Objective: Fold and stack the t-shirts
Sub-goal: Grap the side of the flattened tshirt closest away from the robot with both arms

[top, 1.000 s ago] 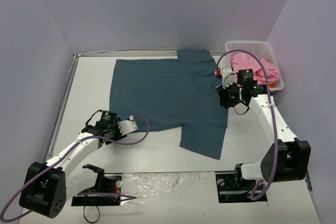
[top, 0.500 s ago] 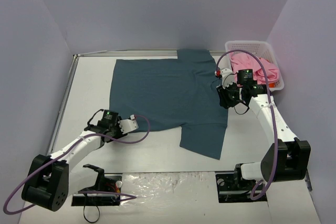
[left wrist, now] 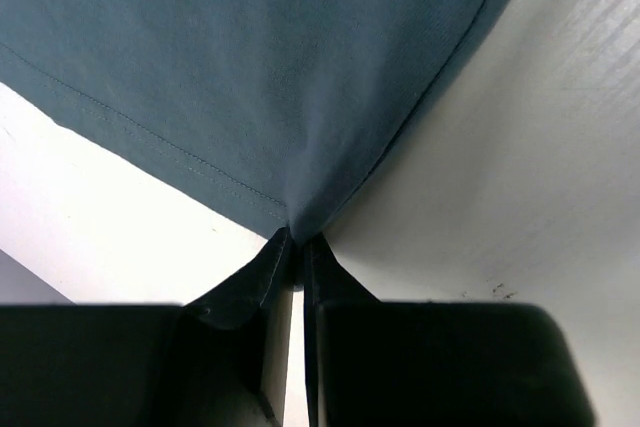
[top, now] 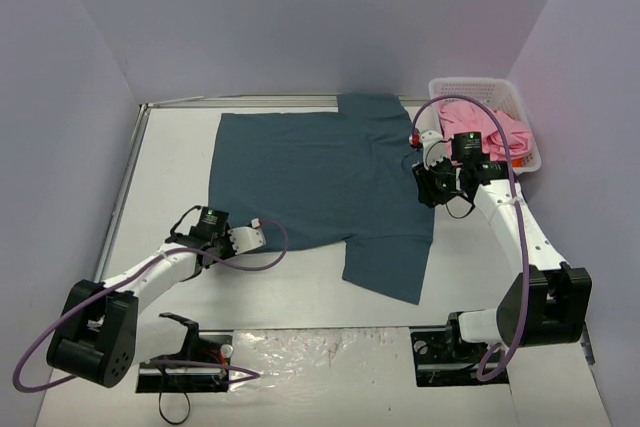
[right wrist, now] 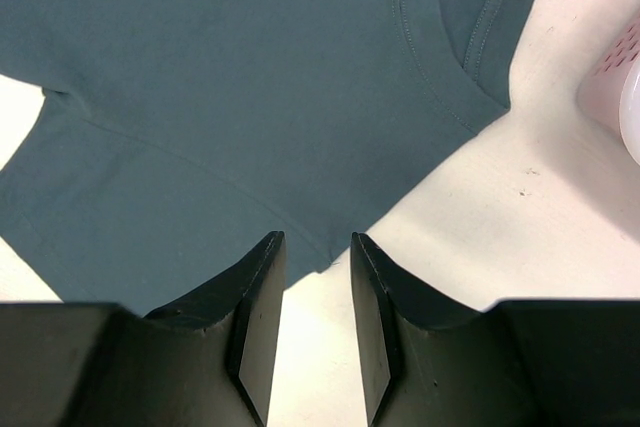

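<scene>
Where the left claw [top: 255, 236] meets the teal t-shirt [top: 310, 177], its jaws are pinched together on a corner of the cloth, which tapers into the tips. Bare table [top: 290, 292] lies open beside and behind it. That arm reaches low from its base, forearm nearly flat. The right claw [top: 424, 185] points down at the shirt's shoulder edge with its jaws parted and nothing between them. The shirt lies flat, long axis across the table, collar just ahead of the right claw. To that claw's side, the pink t-shirt [top: 495, 132] sits heaped in the white basket [top: 478, 86].
</scene>
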Robot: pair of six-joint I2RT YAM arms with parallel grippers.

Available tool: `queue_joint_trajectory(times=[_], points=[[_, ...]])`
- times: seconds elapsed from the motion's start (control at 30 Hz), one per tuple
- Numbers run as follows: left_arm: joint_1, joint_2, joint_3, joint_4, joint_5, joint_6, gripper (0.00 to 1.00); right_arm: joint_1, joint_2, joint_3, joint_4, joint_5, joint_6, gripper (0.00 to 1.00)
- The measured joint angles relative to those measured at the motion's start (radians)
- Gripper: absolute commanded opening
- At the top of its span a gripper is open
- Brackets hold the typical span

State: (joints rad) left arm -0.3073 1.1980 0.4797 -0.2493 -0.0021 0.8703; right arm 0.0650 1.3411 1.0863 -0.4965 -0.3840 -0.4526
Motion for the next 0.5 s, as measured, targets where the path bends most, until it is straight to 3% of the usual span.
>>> queue_joint_trajectory(times=[0.23, 0.5], points=[[0.000, 0.021, 0.029, -0.032, 0.001, -0.058, 0.02, 0.046, 0.012, 0.002, -0.054, 0.034, -0.037, 0.15], [0.004, 0.225, 0.199, -0.051, -0.048, -0.185, 0.02, 0.280, 0.130, 0.052, -0.249, 0.126, -0.108, 0.19]])
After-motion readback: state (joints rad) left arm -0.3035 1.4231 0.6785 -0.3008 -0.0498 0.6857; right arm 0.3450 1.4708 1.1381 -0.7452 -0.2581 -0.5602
